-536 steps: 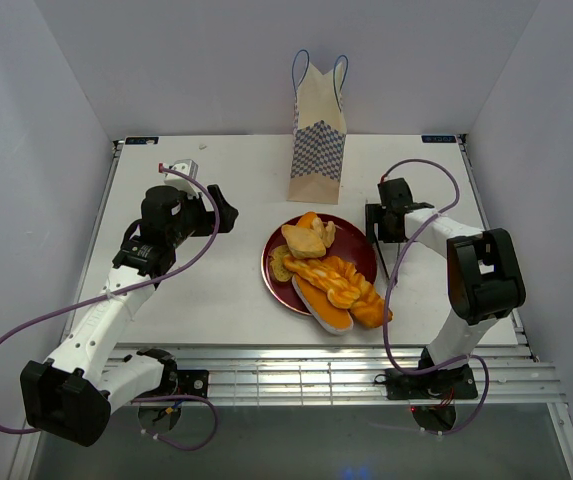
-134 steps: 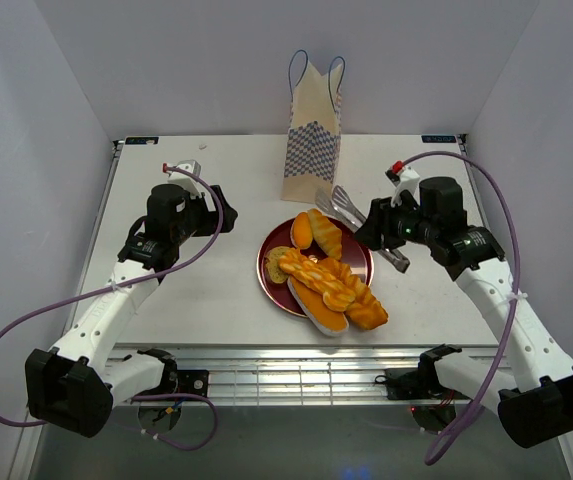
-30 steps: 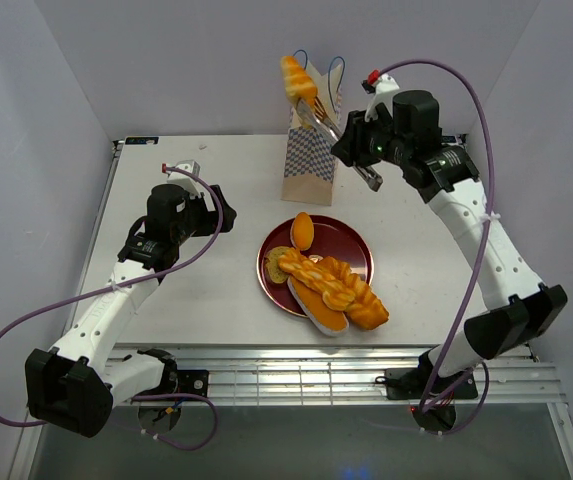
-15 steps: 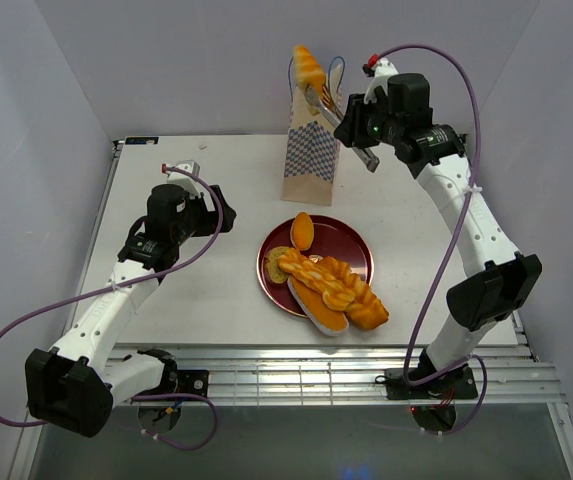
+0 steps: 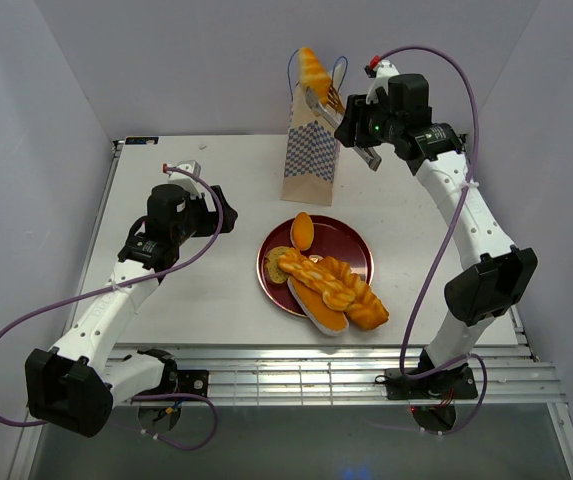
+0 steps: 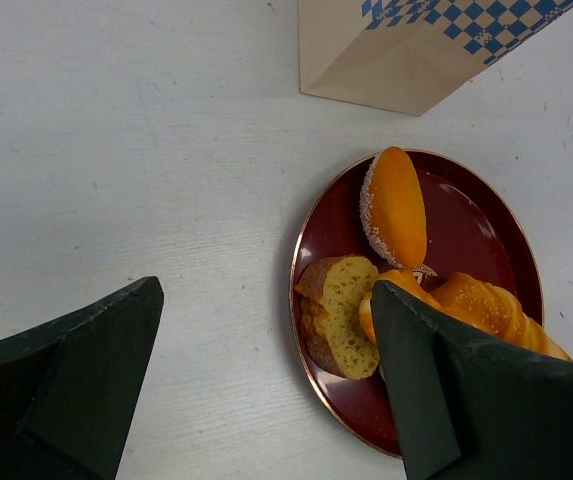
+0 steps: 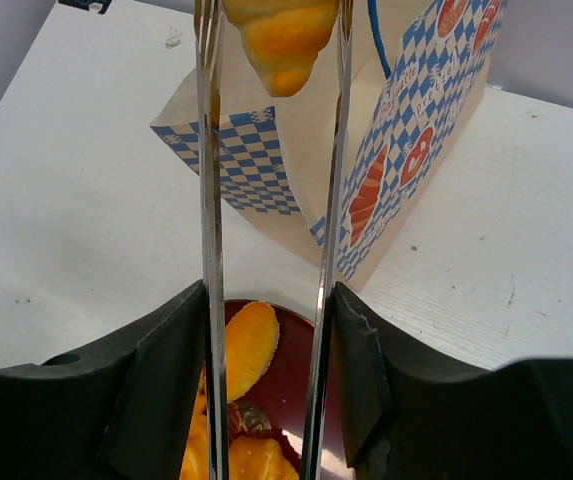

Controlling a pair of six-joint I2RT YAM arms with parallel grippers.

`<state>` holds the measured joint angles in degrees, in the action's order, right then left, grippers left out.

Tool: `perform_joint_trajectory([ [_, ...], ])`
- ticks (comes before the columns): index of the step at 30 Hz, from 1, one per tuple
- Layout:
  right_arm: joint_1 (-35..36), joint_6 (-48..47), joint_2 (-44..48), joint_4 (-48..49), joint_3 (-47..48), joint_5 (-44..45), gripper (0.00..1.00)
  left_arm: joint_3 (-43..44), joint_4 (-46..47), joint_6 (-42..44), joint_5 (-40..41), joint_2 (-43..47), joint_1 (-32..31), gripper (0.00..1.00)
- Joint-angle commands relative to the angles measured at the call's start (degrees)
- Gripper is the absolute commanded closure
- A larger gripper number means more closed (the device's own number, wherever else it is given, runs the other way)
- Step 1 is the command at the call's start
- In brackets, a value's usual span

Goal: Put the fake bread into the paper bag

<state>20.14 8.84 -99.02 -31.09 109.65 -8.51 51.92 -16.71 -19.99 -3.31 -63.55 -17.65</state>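
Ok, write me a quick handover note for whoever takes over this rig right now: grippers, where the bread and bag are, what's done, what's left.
Left gripper: open, empty, above the table beside the dark red plate.
Right gripper: half open, holding metal tongs, whose tips carry a swirled roll just above the paper bag mouth.
On the plate: oval roll, slice, braided loaf, other pieces.
Done: one roll lifted to the bag, not dropped in; bag's inside not visible.
Left: release it, bag the rest.

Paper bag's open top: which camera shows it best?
The top external view: it shows the paper bag's upper end and handles. The right wrist view shows its side close up; the left wrist view only its base.
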Motion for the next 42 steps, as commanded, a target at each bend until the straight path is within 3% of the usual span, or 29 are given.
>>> perform_joint_trajectory([
  [1,-0.45,-0.23,0.23,3.67,1.45,-0.01,0.44,1.96,0.27,0.12,-0.82,0.27,-0.02,0.05],
  [13,-0.54,-0.05,-0.73,2.27,4.00,-1.24,0.36,1.96,0.36,0.04,-1.08,0.62,-0.10,0.05],
  [24,-0.54,0.12,0.41,1.56,4.79,-4.13,0.35,1.78,0.71,0.21,-2.58,1.06,-0.02,0.02],
  [27,-0.45,0.21,1.64,1.65,3.39,-5.54,0.36,1.78,0.80,0.30,-2.23,1.15,-0.10,0.02],
  [30,-0.54,0.12,3.57,1.82,1.28,-6.77,0.36,1.69,0.98,0.39,-3.19,1.23,-0.10,0.11],
  [42,1.38,-1.99,16.74,4.81,-15.05,-9.59,0.37,1.78,0.63,-0.14,-1.44,1.15,-0.02,0.07],
])
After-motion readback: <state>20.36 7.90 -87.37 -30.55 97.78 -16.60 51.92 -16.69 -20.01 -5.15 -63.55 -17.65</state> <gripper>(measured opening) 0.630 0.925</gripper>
